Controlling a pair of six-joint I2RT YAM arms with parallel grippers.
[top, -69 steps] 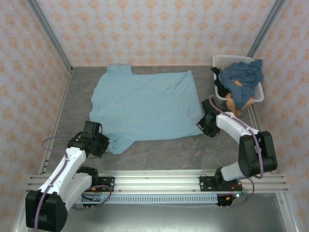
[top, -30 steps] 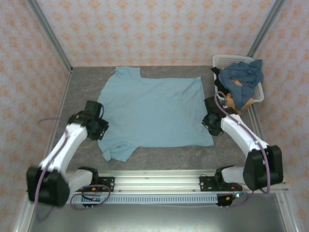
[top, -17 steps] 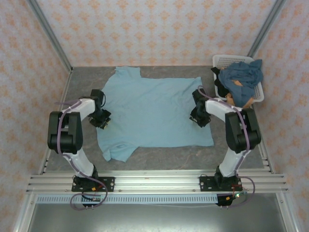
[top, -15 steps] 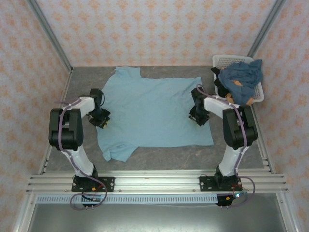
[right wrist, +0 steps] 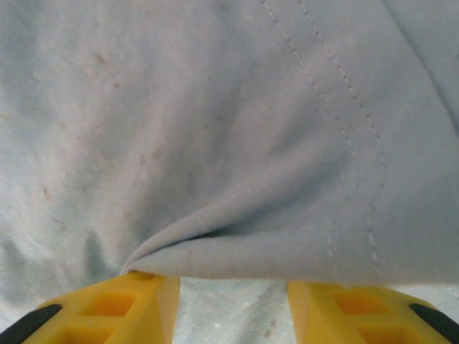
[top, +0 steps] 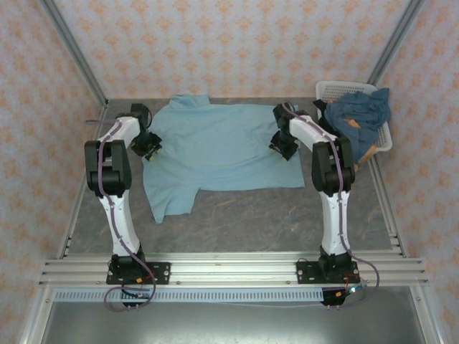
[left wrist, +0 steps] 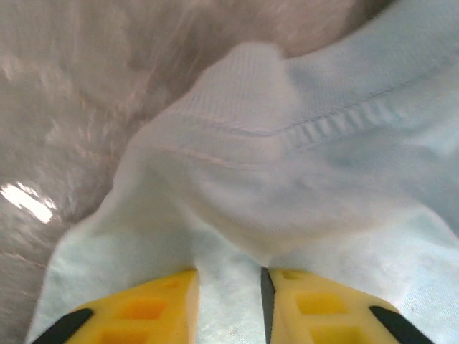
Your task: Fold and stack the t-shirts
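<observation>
Grey table (top: 251, 215); arms outstretched, left gripper (top: 149, 145), right gripper (top: 282, 148) flanking t-shirt (top: 215, 147).

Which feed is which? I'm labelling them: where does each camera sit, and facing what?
Top external: fixed above and behind the arms, looking down at the table; both arms show, left gripper and right gripper at the sides of the sky-blue t-shirt.
Left wrist: on that wrist, facing the shirt and bare table past its yellow fingers.
Right wrist: on that wrist, facing rumpled shirt cloth past its yellow fingers.
Shared: all three see that shirt.
</observation>
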